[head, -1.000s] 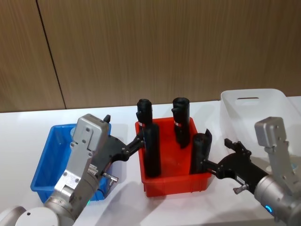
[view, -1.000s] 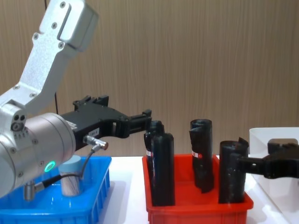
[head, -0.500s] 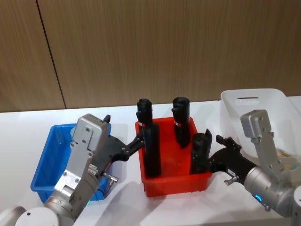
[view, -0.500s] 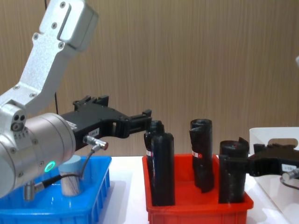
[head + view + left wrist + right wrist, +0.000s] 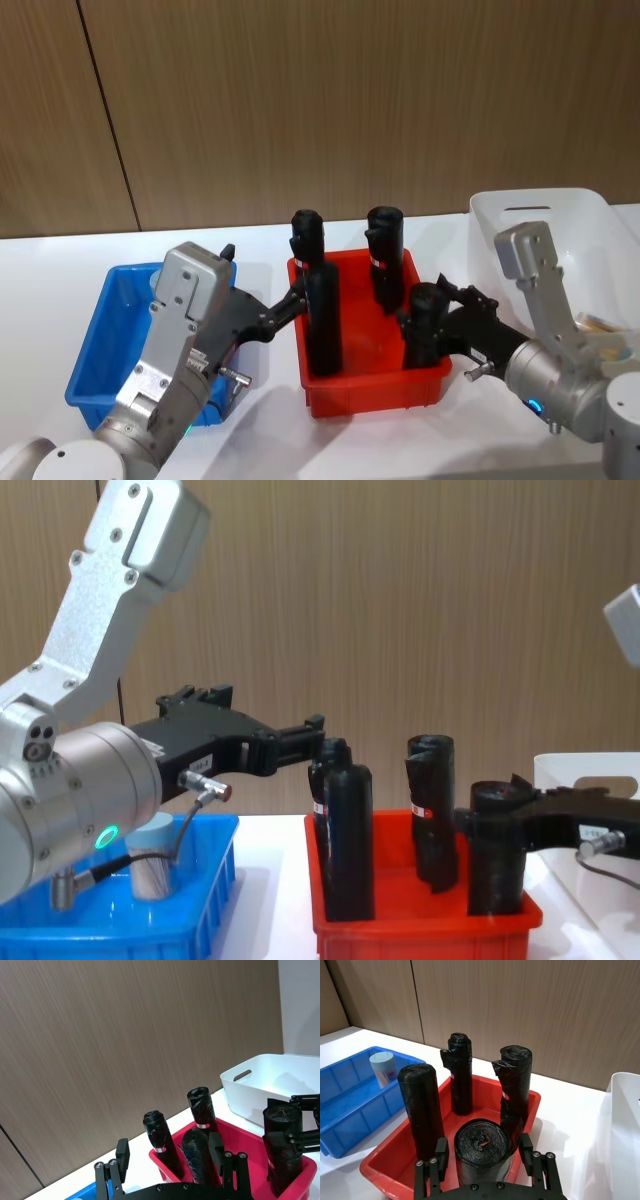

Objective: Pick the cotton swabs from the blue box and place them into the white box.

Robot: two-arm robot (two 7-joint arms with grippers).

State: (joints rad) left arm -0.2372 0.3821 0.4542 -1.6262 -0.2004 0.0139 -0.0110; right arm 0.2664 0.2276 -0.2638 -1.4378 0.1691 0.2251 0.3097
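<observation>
One cotton swabs jar (image 5: 151, 866) with a pale blue lid stands in the blue box (image 5: 205, 920), also seen in the right wrist view (image 5: 381, 1068). My left gripper (image 5: 300, 742) hangs open above the blue box (image 5: 95, 345), its fingertips reaching toward the red bin's near-left black roll. My right gripper (image 5: 483, 1151) is open, its fingers on either side of the front-right black roll (image 5: 481, 1152); in the head view it (image 5: 432, 322) sits at that roll. The white box (image 5: 545, 215) stands at the far right, right of the red bin.
The red bin (image 5: 370, 395) stands between the two boxes and holds several tall black rolls (image 5: 322, 315). A wood-panelled wall runs behind the white table. Something pale (image 5: 598, 324) lies inside the white box.
My right gripper has moved left from in front of the white box to the front-right black roll, its fingers now flanking it. The left arm has not moved.
</observation>
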